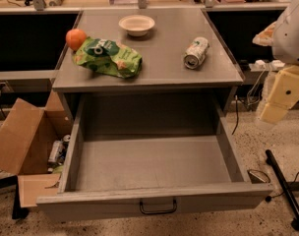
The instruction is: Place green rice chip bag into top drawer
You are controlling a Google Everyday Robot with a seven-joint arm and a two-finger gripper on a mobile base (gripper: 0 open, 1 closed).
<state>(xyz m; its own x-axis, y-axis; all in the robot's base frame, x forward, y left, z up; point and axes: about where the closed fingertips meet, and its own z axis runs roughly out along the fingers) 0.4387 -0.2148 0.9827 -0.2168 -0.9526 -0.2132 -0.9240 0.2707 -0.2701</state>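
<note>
The green rice chip bag [108, 58] lies flat on the left part of the grey cabinet top [159, 68], touching an orange [75, 38] at its far left end. The top drawer [152, 163] is pulled wide open below the cabinet top, its inside bare, with a dark metal handle [158, 208] on its front. My gripper [279, 100] hangs off the cabinet's right side, level with the cabinet top's front edge and well to the right of the bag. It holds nothing that I can see.
A white bowl [136, 25] stands at the back of the cabinet top. A silver-green can [195, 52] lies on its side at the right. An open brown cardboard box [29, 141] sits on the floor at the left. Cables and a black bar [284, 186] lie at the right.
</note>
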